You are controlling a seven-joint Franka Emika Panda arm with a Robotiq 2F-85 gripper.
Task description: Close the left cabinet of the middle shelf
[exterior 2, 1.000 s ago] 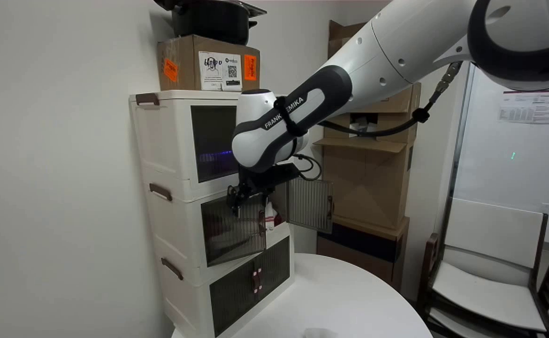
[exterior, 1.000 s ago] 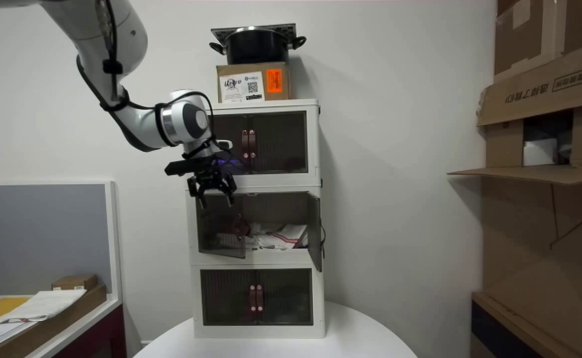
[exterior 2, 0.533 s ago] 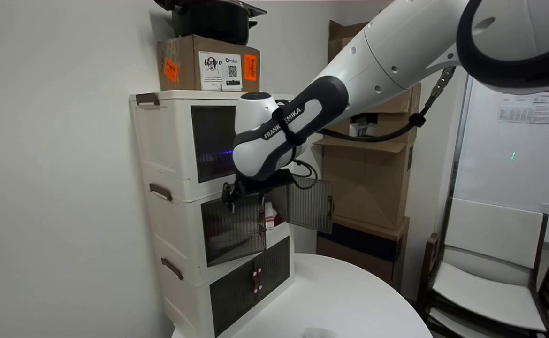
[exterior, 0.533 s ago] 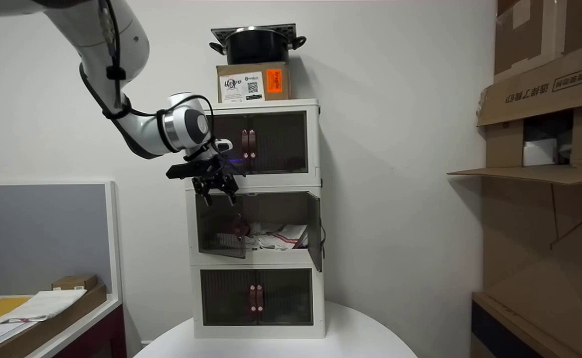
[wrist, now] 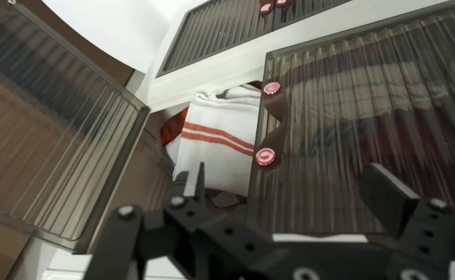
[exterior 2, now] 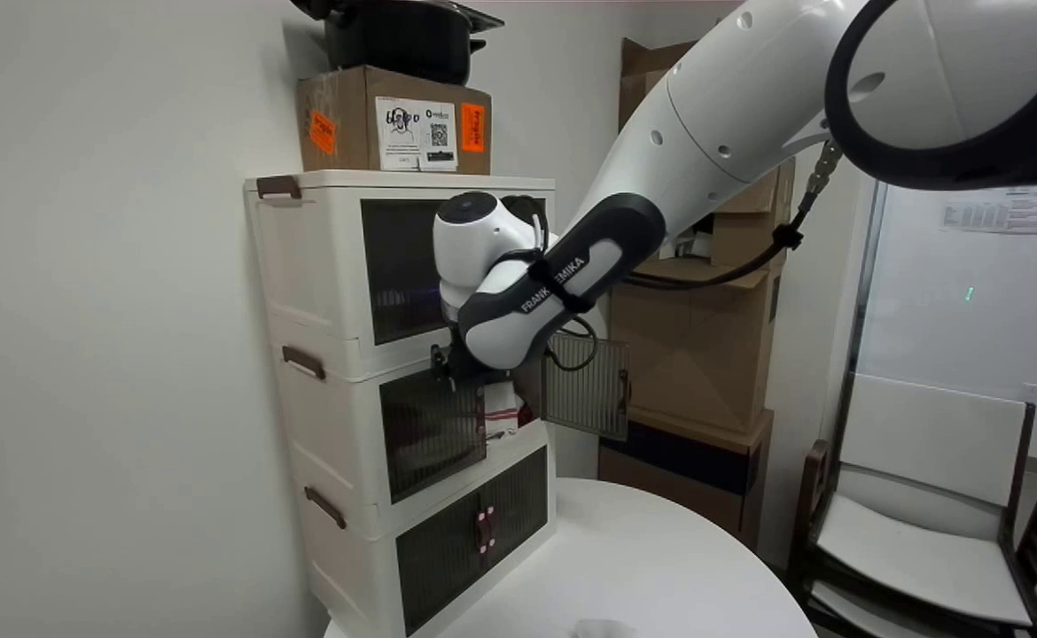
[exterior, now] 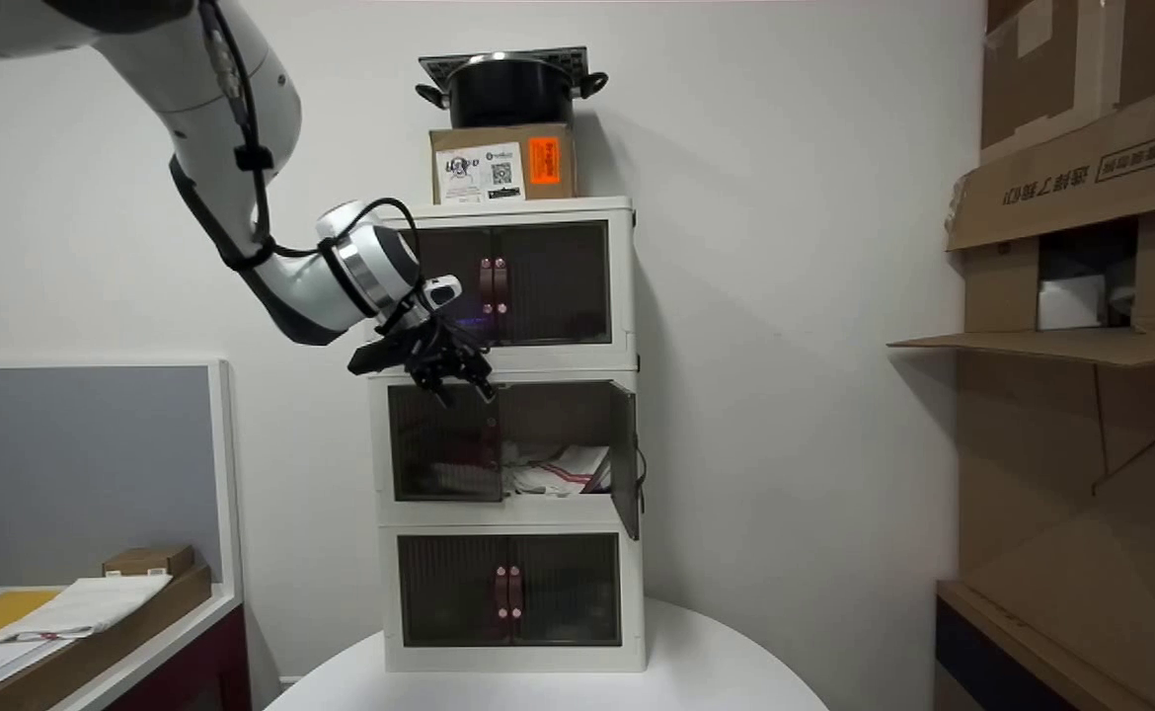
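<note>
The left cabinet door is a smoky ribbed panel with a dark handle and pink studs. It also shows in an exterior view and the wrist view. It lies almost flush with the white frame of the middle shelf; whether it is fully shut, I cannot tell. My gripper is open and empty at the door's upper part, tilted towards it. In the wrist view the fingers are wide apart in front of the door. Whether they touch it, I cannot tell.
The right door of the middle shelf stands wide open. A white cloth with red stripes lies inside. Dark red-handled doors above and below are shut. A box and black pot stand on top. The tower stands on a white table.
The left door has swung inward, from partly open to almost flush. My gripper has tilted and moved slightly right. The arm has come lower. The right door has not moved.
</note>
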